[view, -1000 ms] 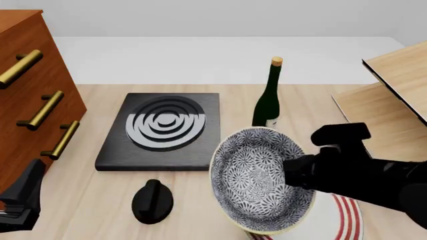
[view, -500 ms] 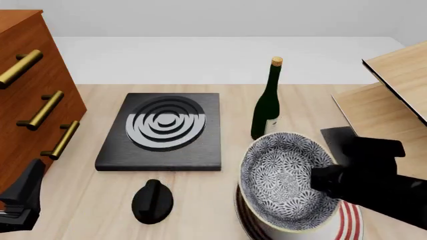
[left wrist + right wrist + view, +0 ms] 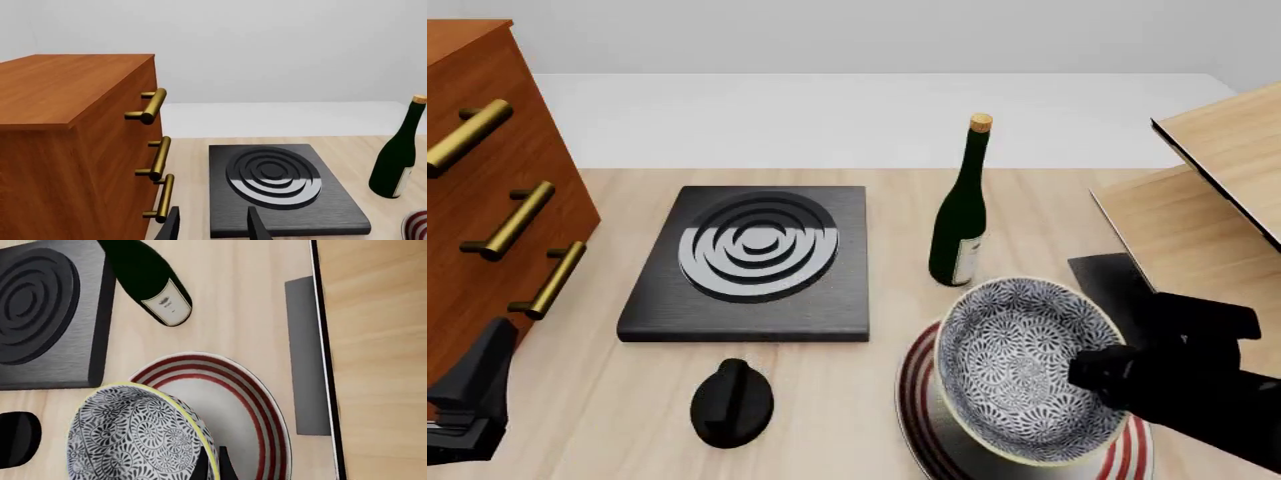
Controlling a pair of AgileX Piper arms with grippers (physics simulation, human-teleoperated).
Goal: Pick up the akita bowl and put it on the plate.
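The akita bowl (image 3: pixel 1021 365), blue-and-white floral with a cream rim, hangs tilted just above the plate (image 3: pixel 1126 452), its opening turned toward the camera. My right gripper (image 3: pixel 1101 372) is shut on the bowl's right rim. The right wrist view shows the bowl (image 3: pixel 130 432) over the red-ringed plate (image 3: pixel 257 400), with the gripper (image 3: pixel 212 466) pinching the rim; whether bowl and plate touch I cannot tell. My left gripper (image 3: pixel 467 400) stays low at the left by the drawers, and the left wrist view shows this gripper (image 3: pixel 213 229) open and empty.
A black stove slab (image 3: pixel 754 255) with grey rings lies mid-table, a black knob (image 3: pixel 731 400) in front of it. A green bottle (image 3: pixel 961 210) stands just behind the plate. A wooden drawer cabinet (image 3: pixel 481 200) is at the left, a wooden shelf unit (image 3: pixel 1214 190) at the right.
My right gripper has carried the bowl to the right and downward, from beside the plate to over it. The left arm has not moved.
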